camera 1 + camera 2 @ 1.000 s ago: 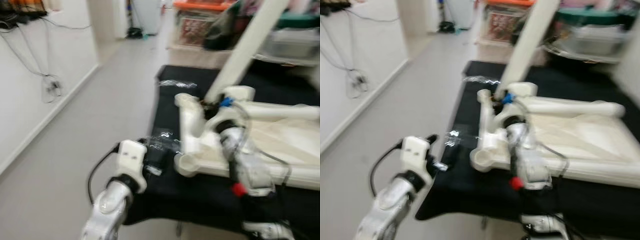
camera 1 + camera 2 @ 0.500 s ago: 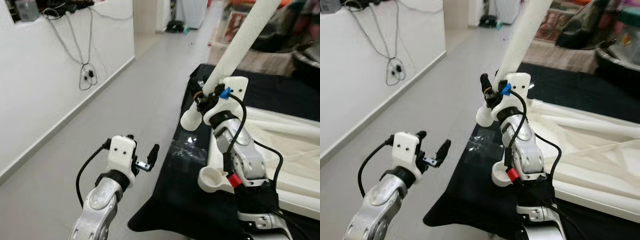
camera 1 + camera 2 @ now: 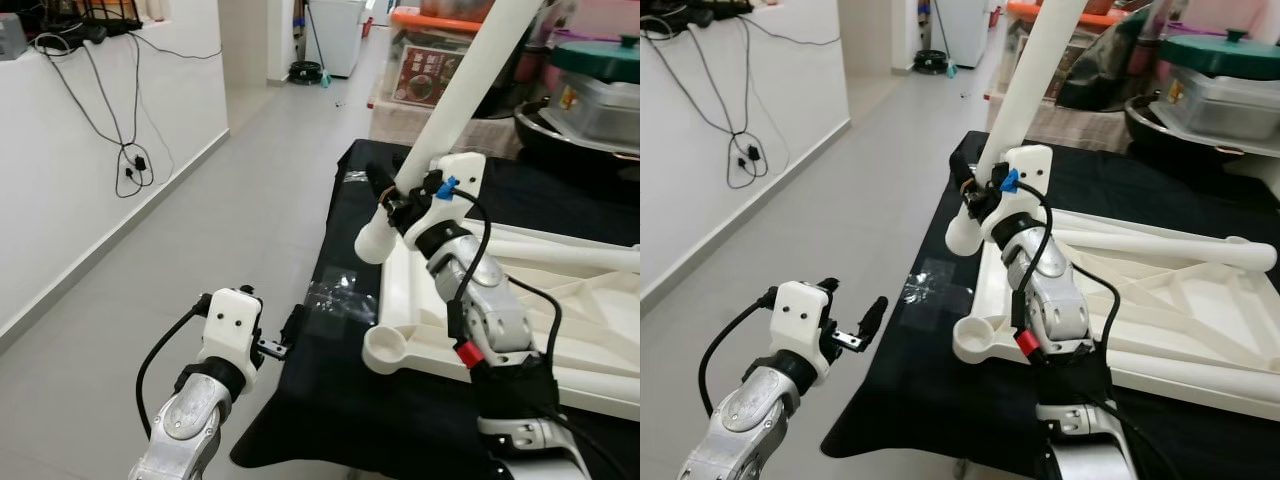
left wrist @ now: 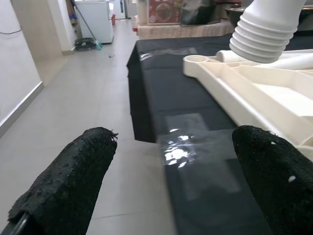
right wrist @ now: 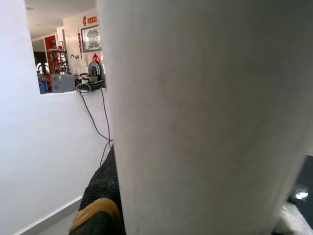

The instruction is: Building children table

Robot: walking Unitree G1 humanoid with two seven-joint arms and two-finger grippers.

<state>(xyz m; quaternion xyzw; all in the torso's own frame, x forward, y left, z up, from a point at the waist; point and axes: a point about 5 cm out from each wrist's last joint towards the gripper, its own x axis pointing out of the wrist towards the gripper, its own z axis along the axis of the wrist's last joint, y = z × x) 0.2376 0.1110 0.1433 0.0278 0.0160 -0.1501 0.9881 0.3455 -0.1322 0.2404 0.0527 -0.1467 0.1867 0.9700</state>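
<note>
Right gripper [image 3: 392, 205], clamped on the table leg [image 3: 455, 105], now holds it lifted above the tabletop's corner socket [image 3: 392, 347]; left gripper [image 3: 280, 335] waits open.

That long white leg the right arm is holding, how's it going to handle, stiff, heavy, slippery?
The leg looks like a hollow moulded plastic tube, so probably stiff and light. It reaches far above the right tool, so it may lever in the grip. Its smooth round surface could slip or twist, and would likely roll if laid down.
</note>
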